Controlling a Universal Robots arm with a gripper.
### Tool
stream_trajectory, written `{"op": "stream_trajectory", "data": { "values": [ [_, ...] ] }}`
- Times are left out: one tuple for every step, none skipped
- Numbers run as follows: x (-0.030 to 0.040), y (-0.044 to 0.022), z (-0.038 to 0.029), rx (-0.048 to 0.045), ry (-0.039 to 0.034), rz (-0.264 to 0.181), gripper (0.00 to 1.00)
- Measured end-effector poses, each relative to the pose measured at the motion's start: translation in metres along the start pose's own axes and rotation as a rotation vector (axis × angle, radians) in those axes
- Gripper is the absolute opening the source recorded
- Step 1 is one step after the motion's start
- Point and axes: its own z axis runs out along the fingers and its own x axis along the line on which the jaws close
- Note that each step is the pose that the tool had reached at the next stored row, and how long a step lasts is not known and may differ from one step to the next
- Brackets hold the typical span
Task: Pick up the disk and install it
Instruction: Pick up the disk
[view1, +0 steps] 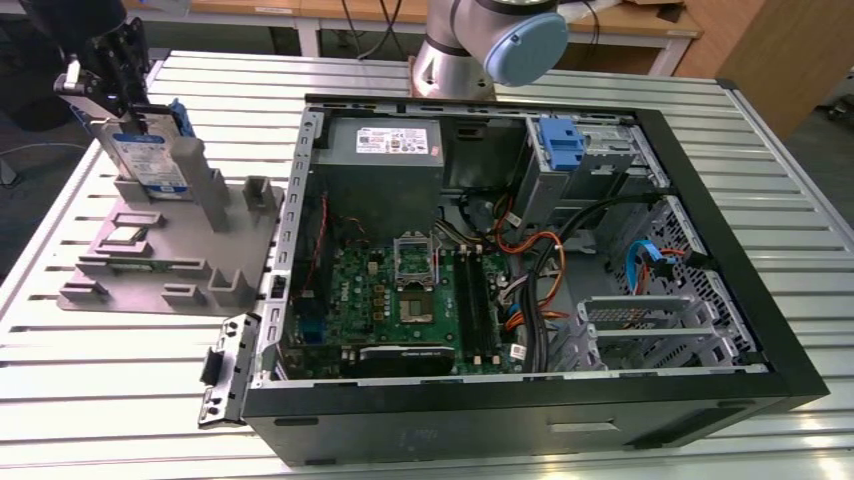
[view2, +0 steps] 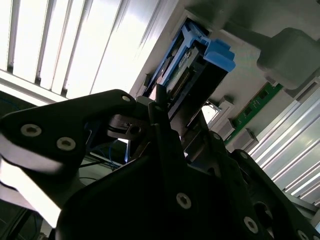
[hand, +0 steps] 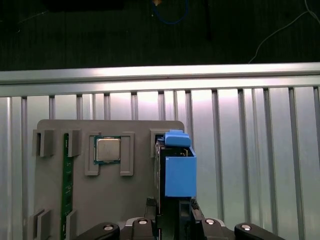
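pincer (view1: 130, 115) clenched on disk (view1: 150, 160) | disk upright on grey fixture (view1: 160, 270) | white label, blue band, print illegible

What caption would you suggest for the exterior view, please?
Gripper at the top of the upright disk in the grey holder, beside the open computer case.

An open black computer case (view1: 787, 370) fills the slatted tabletop (view1: 107, 400) from centre to three o'clock in the exterior view. Inside it, a green motherboard (view1: 400, 300) lies toward six o'clock. At nine o'clock stands a grey fixture (view1: 160, 270).
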Motion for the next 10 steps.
{"op": "stream_trajectory", "data": {
  "values": [
    [0.0000,0.0000,0.0001,0.0002,0.0012,0.000,0.35],
    [0.0000,-0.0001,0.0001,0.0003,0.0041,-0.002,0.35],
    [0.0000,0.0000,0.0000,0.0004,0.0094,-0.004,0.35],
    [0.0001,0.0000,-0.0001,0.0003,0.0170,-0.008,0.35],
    [0.0001,0.0000,0.0000,0.0007,0.0265,-0.014,0.35],
    [0.0001,0.0000,0.0000,0.0007,0.0351,-0.021,0.35],
    [0.0001,0.0000,-0.0001,0.0004,0.0441,-0.029,0.35],
    [0.0001,0.0000,0.0000,0.0002,0.0520,-0.038,0.35],
    [0.0001,0.0000,0.0000,0.0002,0.0591,-0.047,0.35],
    [0.0002,0.0000,0.0000,0.0003,0.0608,-0.051,0.35]
  ]
}}
